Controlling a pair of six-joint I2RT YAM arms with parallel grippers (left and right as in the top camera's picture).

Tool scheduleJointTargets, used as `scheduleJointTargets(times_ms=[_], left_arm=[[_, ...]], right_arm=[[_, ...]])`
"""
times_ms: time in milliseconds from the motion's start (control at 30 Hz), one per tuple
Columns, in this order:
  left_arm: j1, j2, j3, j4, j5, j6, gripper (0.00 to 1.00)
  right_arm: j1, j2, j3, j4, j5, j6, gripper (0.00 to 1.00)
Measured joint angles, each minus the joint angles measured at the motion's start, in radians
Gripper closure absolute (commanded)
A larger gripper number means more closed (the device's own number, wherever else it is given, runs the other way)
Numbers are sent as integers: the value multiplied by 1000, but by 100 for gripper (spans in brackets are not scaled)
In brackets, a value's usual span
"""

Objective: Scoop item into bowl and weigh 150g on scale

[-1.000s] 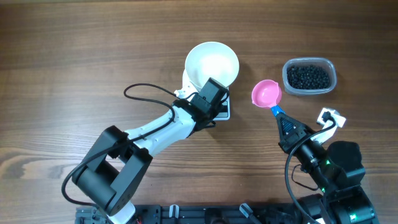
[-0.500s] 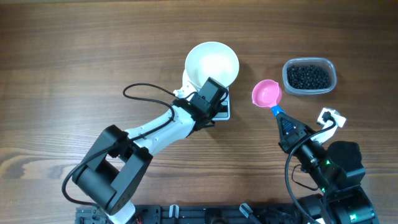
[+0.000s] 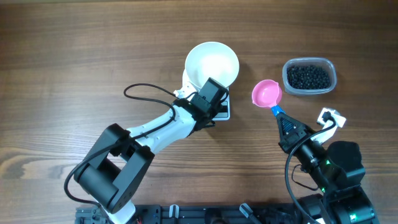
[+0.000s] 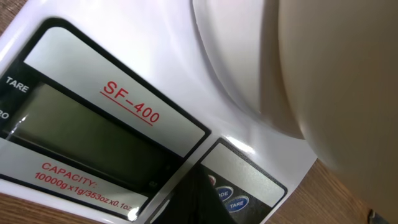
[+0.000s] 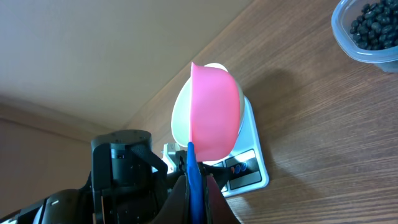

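Note:
The empty white bowl (image 3: 212,64) stands on the white scale (image 3: 224,112). My left gripper (image 3: 217,106) is shut, its dark tip (image 4: 200,186) down on the scale's button panel (image 4: 239,186) beside the display (image 4: 87,134). The bowl's wall (image 4: 336,81) fills the right of the left wrist view. My right gripper (image 3: 282,120) is shut on the blue handle (image 5: 194,177) of an empty pink scoop (image 3: 266,93), held between the scale and the clear tub (image 3: 309,76). The item, small black beads (image 5: 373,25), lies in that tub.
The left arm (image 3: 161,127) stretches from the front left to the scale. A white connector (image 3: 330,117) sits on the right arm near the table's right side. Bare wood lies across the left and back.

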Motion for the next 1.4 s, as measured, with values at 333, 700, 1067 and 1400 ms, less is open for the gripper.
scheduleJointTargets(times_ms=[333, 700, 1067, 1400], left_arm=[[2, -219, 1, -97, 54, 50, 96], [70, -357, -2, 73, -10, 389, 96], [166, -175, -2, 188, -26, 494, 96], [166, -175, -2, 112, -26, 531, 96]], right_arm=[[0, 0, 0, 7, 0, 0, 96], [0, 0, 0, 6, 0, 3, 95], [0, 0, 0, 6, -1, 4, 95], [0, 0, 0, 3, -8, 4, 95]])
